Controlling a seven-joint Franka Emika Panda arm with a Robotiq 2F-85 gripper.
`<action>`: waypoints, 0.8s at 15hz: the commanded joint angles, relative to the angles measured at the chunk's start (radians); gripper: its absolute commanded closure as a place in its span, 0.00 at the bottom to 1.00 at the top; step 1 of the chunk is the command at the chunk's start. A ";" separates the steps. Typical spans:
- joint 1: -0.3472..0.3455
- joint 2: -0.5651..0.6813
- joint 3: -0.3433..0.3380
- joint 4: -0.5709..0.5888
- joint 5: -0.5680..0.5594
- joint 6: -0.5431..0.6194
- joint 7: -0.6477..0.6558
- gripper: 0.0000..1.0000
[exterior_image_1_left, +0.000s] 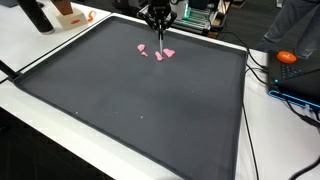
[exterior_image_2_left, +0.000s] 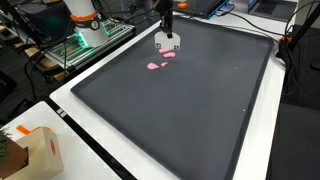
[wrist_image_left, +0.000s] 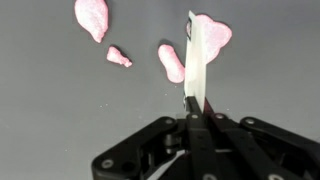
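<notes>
Black-framed and filling the bottom of the wrist view, the tool (wrist_image_left: 197, 108) has its jaws pinched tight on the near end of a broad, flat white plate (wrist_image_left: 195, 60). Broadest of all is the white counter (exterior_image_1_left: 25, 125), with a large dark mat (exterior_image_1_left: 150, 115) covering most of it. Toward the mat's far edge in an exterior view sit a few pink lumps (exterior_image_1_left: 156, 52), close together.

The hold looks slim, right at the plate's end. A sideways push against a soft lump would probably twist the plate in the jaws or let it slip. Too steep a press could bend it. The lumps also look tacky enough to cling to the plate and lift off the mat.

The plate runs straight out from the tool, edge-on. Its far end crosses the inner edge of the biggest lump (wrist_image_left: 215, 35), and a long lump (wrist_image_left: 171, 62) lies just beside it on the opposite side. Whether its tip touches the mat cannot be told.
</notes>
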 joint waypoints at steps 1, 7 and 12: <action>0.003 0.024 0.008 -0.031 0.070 0.096 -0.036 0.99; -0.005 0.081 0.036 -0.027 0.133 0.191 -0.041 0.99; -0.003 0.111 0.019 -0.030 0.087 0.202 -0.004 0.99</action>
